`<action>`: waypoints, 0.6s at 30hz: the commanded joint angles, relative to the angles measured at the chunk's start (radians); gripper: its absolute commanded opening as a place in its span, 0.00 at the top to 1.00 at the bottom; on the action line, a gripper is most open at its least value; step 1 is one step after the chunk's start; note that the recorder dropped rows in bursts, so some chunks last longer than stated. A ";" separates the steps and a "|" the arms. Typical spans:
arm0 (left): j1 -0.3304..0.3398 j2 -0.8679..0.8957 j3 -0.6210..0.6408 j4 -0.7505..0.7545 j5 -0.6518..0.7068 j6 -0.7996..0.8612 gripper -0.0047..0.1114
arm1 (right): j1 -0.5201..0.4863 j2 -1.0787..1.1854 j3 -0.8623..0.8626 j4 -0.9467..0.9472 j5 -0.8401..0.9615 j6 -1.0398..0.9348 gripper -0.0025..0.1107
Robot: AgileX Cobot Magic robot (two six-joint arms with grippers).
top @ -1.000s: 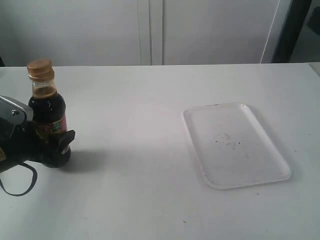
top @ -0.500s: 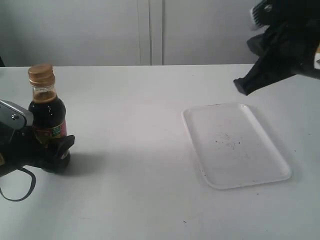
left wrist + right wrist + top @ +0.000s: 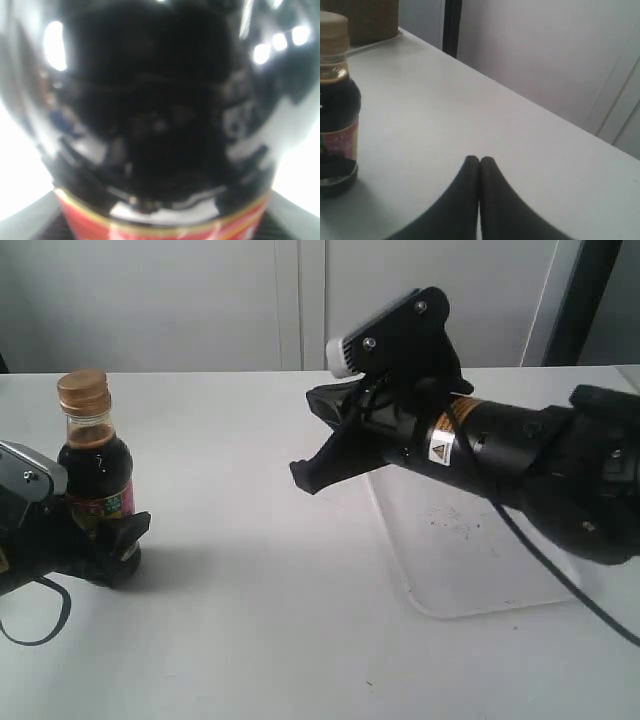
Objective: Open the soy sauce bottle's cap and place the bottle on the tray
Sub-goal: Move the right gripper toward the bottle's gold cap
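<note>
Spreading across the scene, the white table (image 3: 250,650) is carrying everything. The right arm (image 3: 520,455) is reaching in from the right above the table, passing over the tray and hiding part of it in the exterior view. The right gripper (image 3: 303,476) at its end is pointing toward the bottle, its two dark fingertips (image 3: 470,167) pressing together, clenched on nothing. The white tray (image 3: 480,570) is lying flat on the right half of the table, well apart from the bottle. At the left edge, the left gripper (image 3: 100,540) is grasping the bottle (image 3: 95,455) around its lower body, at the label (image 3: 108,504). The bottle is standing upright at the table's left side, holding dark liquid. The golden-brown cap (image 3: 82,392) is sitting closed on its neck.
</note>
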 commanded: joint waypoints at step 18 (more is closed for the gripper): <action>0.004 -0.020 0.002 0.020 -0.067 -0.002 0.96 | 0.319 0.254 -0.140 0.849 -0.305 -1.072 0.98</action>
